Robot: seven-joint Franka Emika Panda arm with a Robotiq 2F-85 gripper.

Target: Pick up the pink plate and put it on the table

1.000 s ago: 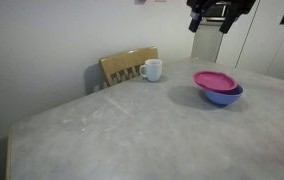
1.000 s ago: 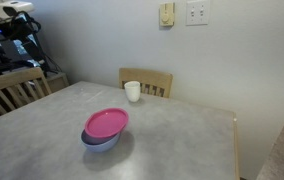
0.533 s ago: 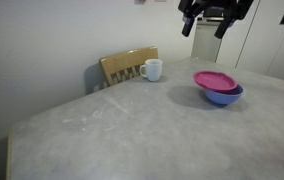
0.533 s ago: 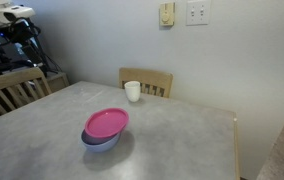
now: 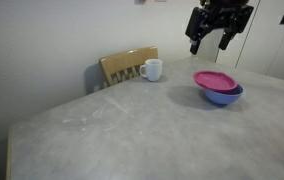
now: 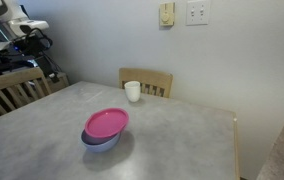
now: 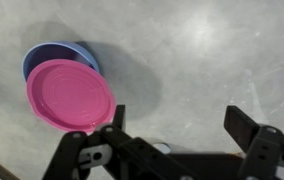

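The pink plate [image 5: 215, 80] rests tilted on top of a blue-purple bowl [image 5: 224, 97] on the grey mottled table [image 5: 112, 130]. It shows in both exterior views, also here [image 6: 106, 123], and in the wrist view [image 7: 70, 94] at the left, over the bowl [image 7: 54, 55]. My gripper [image 5: 208, 43] hangs open and empty in the air above and behind the plate. In the wrist view its two fingers [image 7: 180, 122] stand wide apart over bare table, to the right of the plate.
A white mug [image 5: 152, 69] stands at the table's far edge before a wooden chair [image 5: 128, 64]. They also show in an exterior view as the mug [image 6: 132, 91] and chair [image 6: 147, 79]. Another wooden chair [image 6: 12, 88] stands at the side.
My gripper has come down lower toward the table and the plate. The plate, bowl and mug have not moved.
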